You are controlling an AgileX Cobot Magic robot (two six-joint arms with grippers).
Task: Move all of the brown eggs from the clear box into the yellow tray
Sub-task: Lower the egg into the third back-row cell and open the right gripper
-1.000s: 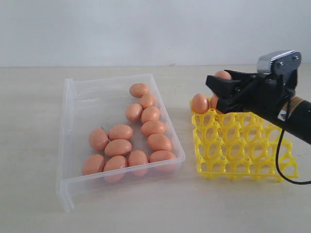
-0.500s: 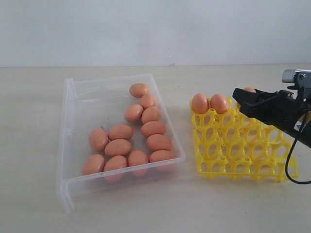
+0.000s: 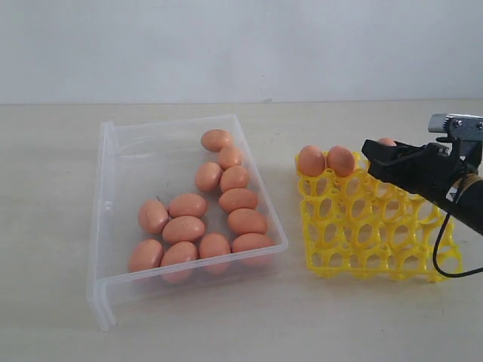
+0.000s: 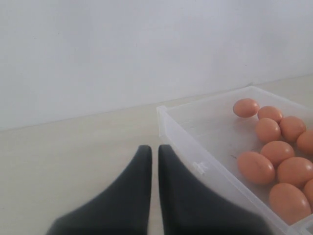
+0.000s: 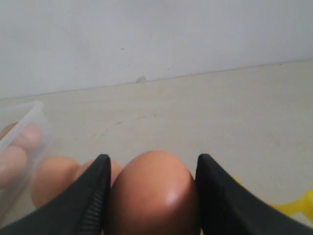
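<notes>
The table [image 3: 226,317] supports all the items. The clear box [image 3: 139,162] sits on the left side of the exterior view and contains thirteen brown eggs [image 3: 183,228], which are grouped towards its near and right-hand walls. The yellow tray [image 3: 362,241] sits close beside the box on the right, with two seated eggs [image 3: 311,161] side by side at the left end of its back row. The right gripper [image 3: 371,154] is positioned over the back row, just to the right of those two eggs. Its fingers [image 5: 93,196] are partly open and clamped against both sides of one brown egg [image 5: 154,196]. Whether that egg is seated in a cup cannot be determined. The left gripper [image 4: 154,149] is closed to a narrow slit, holds nothing, and is located near the outside of the box wall.
</notes>
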